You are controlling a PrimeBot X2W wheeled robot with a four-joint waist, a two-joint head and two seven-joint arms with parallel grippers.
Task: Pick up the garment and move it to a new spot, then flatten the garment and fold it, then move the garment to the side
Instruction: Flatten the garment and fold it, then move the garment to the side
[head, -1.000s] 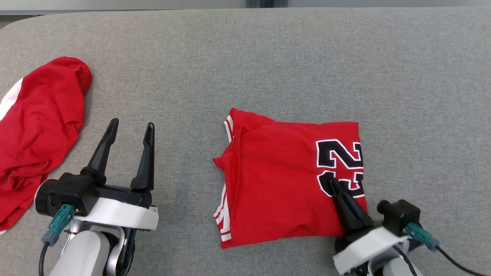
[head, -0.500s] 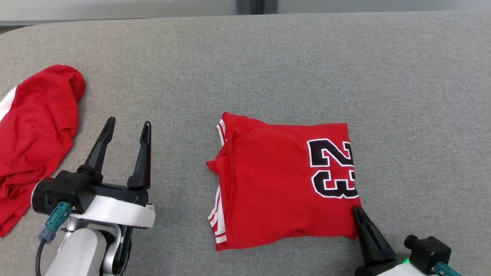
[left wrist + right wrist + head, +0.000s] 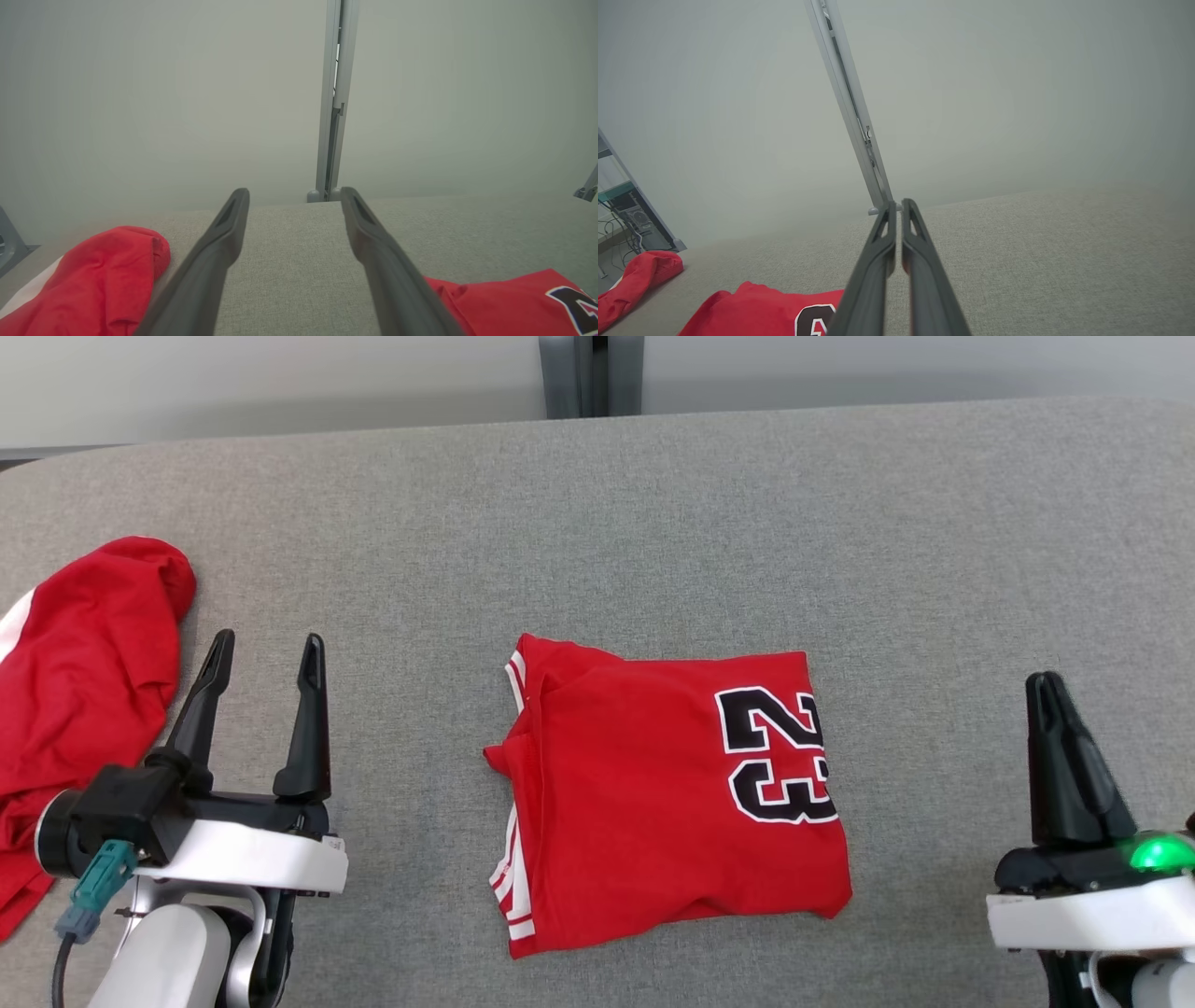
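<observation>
Grey metal post (image 3: pixel 591 378) stands upright against the pale wall (image 3: pixel 280 383), at the far edge of the grey fabric tabletop (image 3: pixel 653 523). Crumpled red cloth (image 3: pixel 84 653) with a white patch lies on the tabletop, well left of the post and nearer the camera. Right wrist view: far left of the post, a shelf (image 3: pixel 616 191) with a dark computer box (image 3: pixel 636 217) and loose cables (image 3: pixel 612 231).
</observation>
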